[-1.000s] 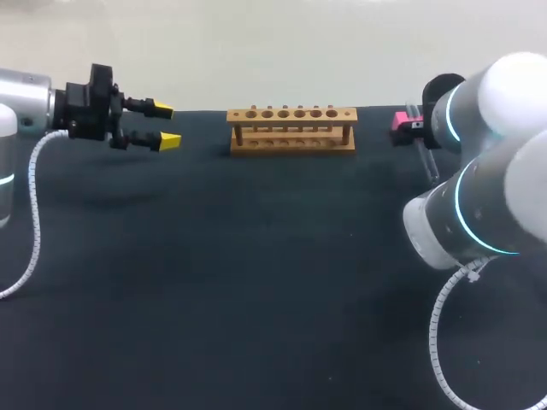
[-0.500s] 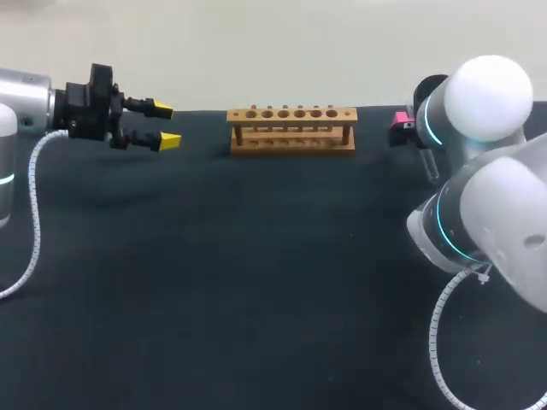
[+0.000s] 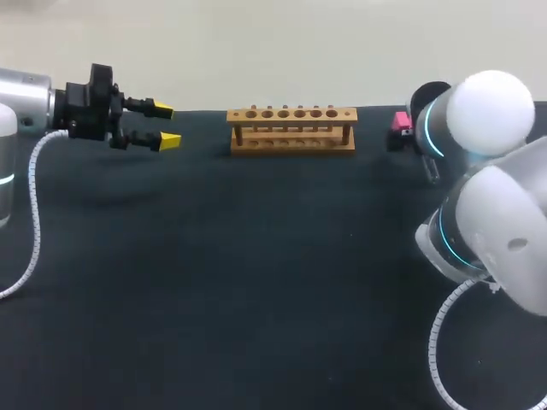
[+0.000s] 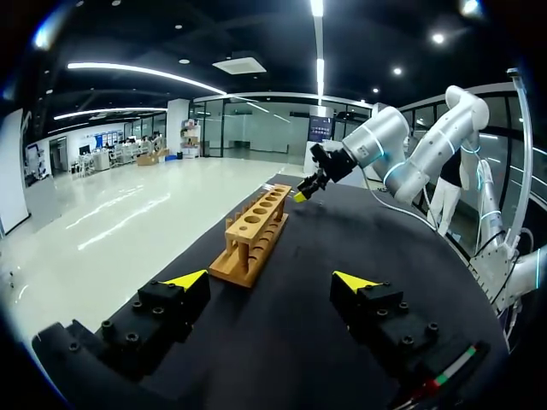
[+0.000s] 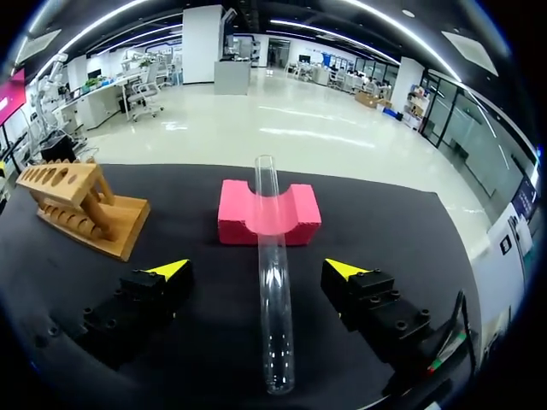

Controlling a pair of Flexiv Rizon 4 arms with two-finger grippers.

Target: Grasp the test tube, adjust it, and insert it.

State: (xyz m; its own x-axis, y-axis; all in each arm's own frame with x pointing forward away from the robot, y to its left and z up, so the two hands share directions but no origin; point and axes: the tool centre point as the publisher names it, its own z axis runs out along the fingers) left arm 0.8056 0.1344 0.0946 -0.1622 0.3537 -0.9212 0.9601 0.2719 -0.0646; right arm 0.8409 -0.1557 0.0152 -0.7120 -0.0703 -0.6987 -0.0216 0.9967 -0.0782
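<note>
A clear test tube (image 5: 275, 282) lies on the dark table, its far end resting in the groove of a pink block (image 5: 231, 220). My right gripper (image 5: 256, 270) hovers over it, open, one yellow tip on each side of the tube and neither touching it. In the head view my right arm (image 3: 483, 171) hides most of that gripper; the pink block (image 3: 398, 122) and part of the tube show beside it. The wooden rack (image 3: 291, 128) with a row of holes stands at the back middle. My left gripper (image 3: 162, 125) hangs open and empty at the far left, pointing toward the rack (image 4: 256, 231).
The table's dark cloth (image 3: 256, 282) stretches from the rack to the front edge. White coiled cables hang from both arms, one at the left (image 3: 30, 222) and one at the right (image 3: 440, 342). From the left wrist view, my right arm (image 4: 376, 145) stands beyond the rack.
My right arm has swung, its white elbow shifting left and down in the head view. The left arm, rack and pink block have not moved.
</note>
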